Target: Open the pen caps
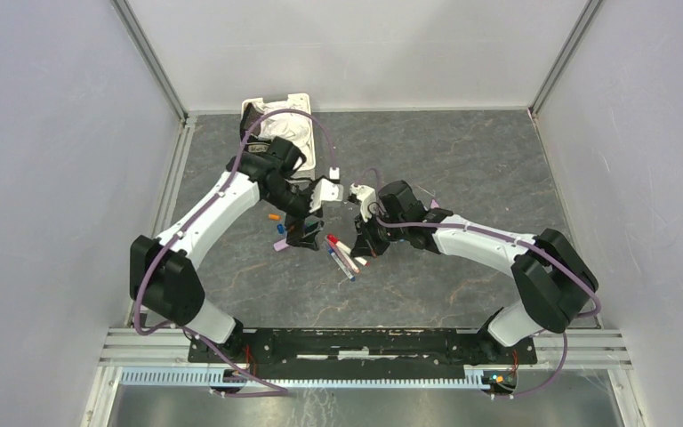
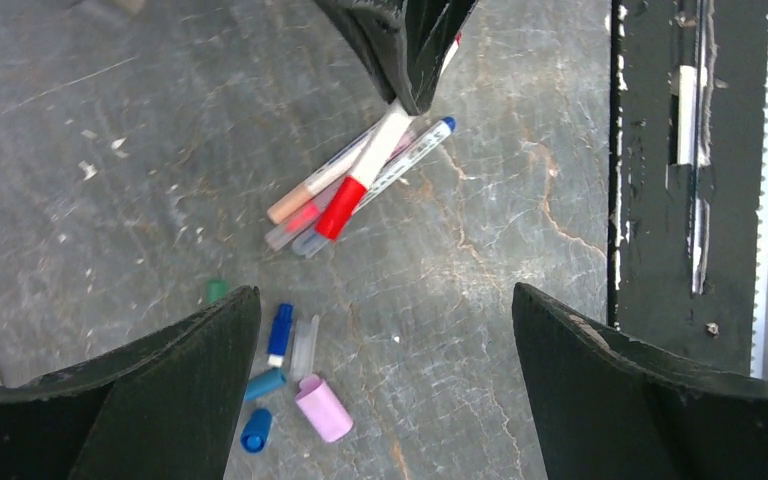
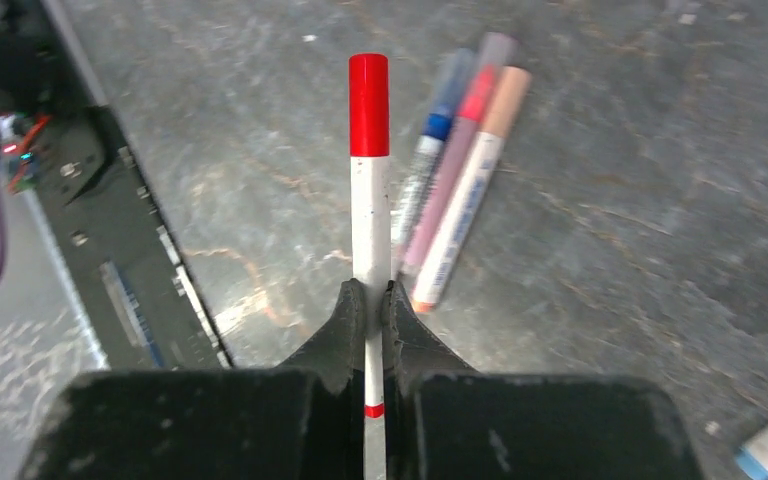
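Note:
My right gripper (image 3: 370,292) is shut on the white barrel of a pen whose red cap (image 3: 368,105) points away from it, a little above the table. That pen also shows in the left wrist view (image 2: 360,180) and the top view (image 1: 332,238). My left gripper (image 2: 385,300) is open and empty, hovering just left of the red cap (image 1: 305,233). Loose caps lie below it: a pink one (image 2: 323,408), three blue ones (image 2: 256,430), a clear one (image 2: 304,345) and a green one (image 2: 217,290). Three capped pens (image 3: 460,170) lie side by side under the held pen.
A white basket with cloth (image 1: 276,107) stands at the back left. An orange cap (image 1: 273,216) and a pink cap (image 1: 279,245) lie left of the left gripper. The black base rail (image 2: 660,180) runs along the near edge.

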`<state>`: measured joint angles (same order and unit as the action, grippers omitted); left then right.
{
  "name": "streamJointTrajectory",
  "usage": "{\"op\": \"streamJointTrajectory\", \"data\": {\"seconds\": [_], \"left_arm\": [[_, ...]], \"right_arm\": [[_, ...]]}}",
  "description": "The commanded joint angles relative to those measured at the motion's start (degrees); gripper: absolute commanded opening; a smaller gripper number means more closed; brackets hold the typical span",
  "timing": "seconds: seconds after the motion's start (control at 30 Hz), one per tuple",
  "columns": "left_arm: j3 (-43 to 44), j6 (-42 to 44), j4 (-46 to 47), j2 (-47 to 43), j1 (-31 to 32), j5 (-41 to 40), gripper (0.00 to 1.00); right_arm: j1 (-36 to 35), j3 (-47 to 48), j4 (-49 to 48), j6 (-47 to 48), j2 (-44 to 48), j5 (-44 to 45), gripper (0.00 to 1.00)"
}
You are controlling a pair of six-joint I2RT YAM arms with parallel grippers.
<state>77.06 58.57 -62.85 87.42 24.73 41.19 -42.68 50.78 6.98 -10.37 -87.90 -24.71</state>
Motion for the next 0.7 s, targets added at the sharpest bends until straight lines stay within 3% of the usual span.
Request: {"op": "streamJointTrajectory", "data": {"seconds": [0.0,0.3,0.67], "left_arm": [[-1.23,6.56,-1.72,1.46,3.32,2.27,0.99],[1.75,9.62,-7.41,3.91,4.45,3.88,0.91],[7.60,10.34,-14.59,7.68,4.45,5.69,0.85]], "right_arm": [[0.29,2.24,0.18,1.29,2.15,-12.89,0.00],[0.85,6.03,1.15,0.31,1.05,-19.80,0.00],[0.85,8.86,0.75,-1.96,-1.53,-21.81,0.00]]}}
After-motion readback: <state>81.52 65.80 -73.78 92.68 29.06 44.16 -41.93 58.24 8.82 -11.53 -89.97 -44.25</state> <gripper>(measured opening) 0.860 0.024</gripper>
